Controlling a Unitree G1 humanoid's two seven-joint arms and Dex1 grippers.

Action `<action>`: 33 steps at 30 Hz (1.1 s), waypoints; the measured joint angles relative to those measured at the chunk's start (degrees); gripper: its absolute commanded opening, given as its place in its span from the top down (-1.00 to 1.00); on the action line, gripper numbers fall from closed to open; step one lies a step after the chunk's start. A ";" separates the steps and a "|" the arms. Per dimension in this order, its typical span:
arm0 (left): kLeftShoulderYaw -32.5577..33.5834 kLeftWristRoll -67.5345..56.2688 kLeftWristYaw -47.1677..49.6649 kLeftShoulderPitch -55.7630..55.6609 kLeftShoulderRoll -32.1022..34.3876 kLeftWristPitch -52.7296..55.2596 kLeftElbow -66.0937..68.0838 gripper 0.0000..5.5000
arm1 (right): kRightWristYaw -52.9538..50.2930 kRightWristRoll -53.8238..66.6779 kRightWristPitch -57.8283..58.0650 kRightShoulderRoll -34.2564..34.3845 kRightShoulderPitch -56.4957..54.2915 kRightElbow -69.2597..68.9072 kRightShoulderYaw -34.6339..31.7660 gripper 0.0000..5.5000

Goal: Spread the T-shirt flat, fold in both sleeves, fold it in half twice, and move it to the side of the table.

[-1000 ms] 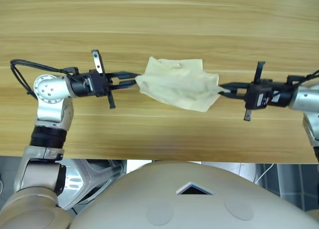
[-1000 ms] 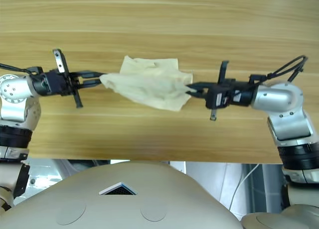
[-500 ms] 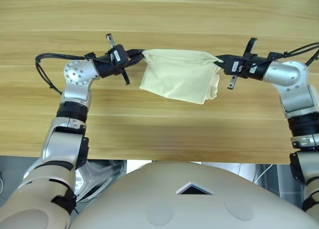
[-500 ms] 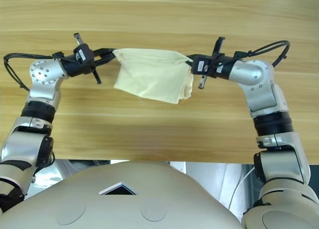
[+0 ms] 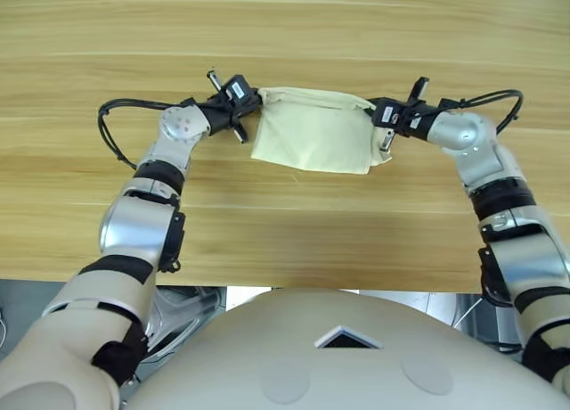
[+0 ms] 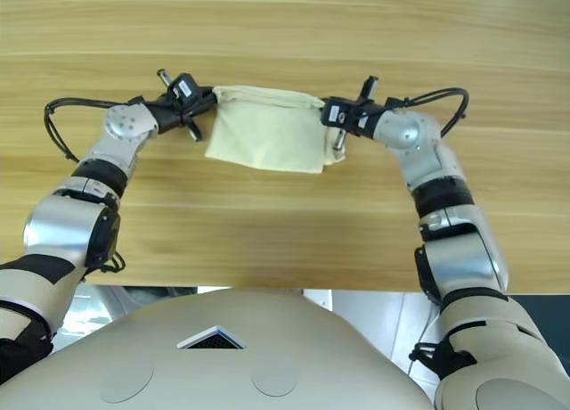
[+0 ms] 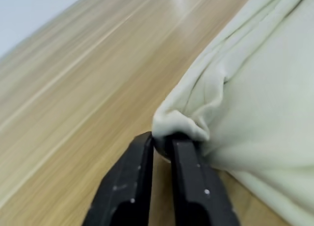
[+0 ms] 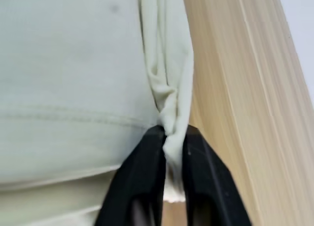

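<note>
A light wood-grain table [image 5: 285, 36] spans the scene, grey floor [image 5: 16, 296] below its edge.

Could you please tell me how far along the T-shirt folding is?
The pale yellow T-shirt already forms a compact folded rectangle, so the sleeves and some folding look done. In hand: the left gripper and right gripper each pinch a far corner. Remaining: possibly a last fold, then moving it from the middle of the wooden table to the side.

T-shirt [image 5: 313, 135] is carried farther across the counter [image 5: 285, 36] by left tool [image 5: 256, 101] and right tool [image 5: 371, 109], and is pulled from crumpled bunch to taut, flatter rectangle.
</note>
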 measured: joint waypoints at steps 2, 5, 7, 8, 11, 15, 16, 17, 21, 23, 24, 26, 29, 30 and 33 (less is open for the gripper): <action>2.43 -2.58 -3.12 -0.26 -0.63 2.11 0.71 0.49 | 0.97 5.51 0.64 2.23 -0.24 1.32 -3.23 0.48; 8.19 -9.01 -10.92 -0.38 -1.97 8.04 1.54 0.35 | 3.90 15.36 4.35 5.40 -3.37 3.62 -9.79 0.32; 12.71 -13.54 -14.70 -0.62 -2.45 13.21 2.03 0.24 | 4.87 19.74 7.84 6.18 -5.39 6.58 -13.67 0.20; 15.48 -16.19 -16.61 -1.20 -2.60 16.44 2.28 0.17 | 5.23 21.83 9.98 6.51 -6.50 8.51 -15.62 0.13; 20.78 -21.34 -20.20 -3.28 -2.63 22.76 2.27 0.03 | 5.90 25.31 12.98 7.18 -8.92 12.32 -19.44 -0.03; 33.05 -32.77 -17.71 -6.76 -2.50 33.85 3.21 -0.18 | 5.46 27.44 14.00 7.79 -11.35 17.78 -23.12 -0.26; 36.70 -36.06 -15.98 -7.91 -2.23 35.49 3.38 -0.23 | 5.83 27.66 13.72 7.84 -11.35 18.16 -23.70 -0.32; 39.40 -38.51 -15.28 -8.71 -1.95 36.51 3.46 -0.30 | 6.92 28.80 13.12 7.87 -11.35 18.03 -24.43 -0.39; 46.15 -45.48 -25.34 -8.97 -1.36 38.40 1.75 -0.27 | 15.20 32.38 8.95 8.21 -9.30 8.13 -25.33 -0.62; 47.09 -48.08 -38.06 -8.63 -1.25 40.04 -1.69 -0.16 | 19.14 33.72 6.83 8.40 -6.01 -0.45 -23.90 -0.51; 46.75 -49.19 -45.37 -7.55 -1.29 40.52 -4.33 -0.10 | 20.50 33.35 4.89 8.50 -3.63 -4.67 -21.93 -0.43; 41.67 -49.68 -55.74 -1.76 -1.70 38.89 -12.65 0.03 | 22.07 28.19 -0.73 8.94 0.53 -10.52 -15.77 -0.29; 31.74 -49.41 -57.52 6.64 -4.87 31.21 -19.70 0.22 | 20.23 17.68 -6.11 10.68 1.63 -9.57 -7.26 -0.08; 29.70 -49.07 -57.53 7.61 -5.64 29.18 -20.06 0.30 | 18.99 15.37 -7.23 10.79 1.45 -8.10 -5.82 0.01; 25.62 -48.77 -57.55 7.93 -6.75 23.99 -20.21 0.48 | 17.17 9.65 -9.91 11.15 0.42 -2.68 -1.39 0.20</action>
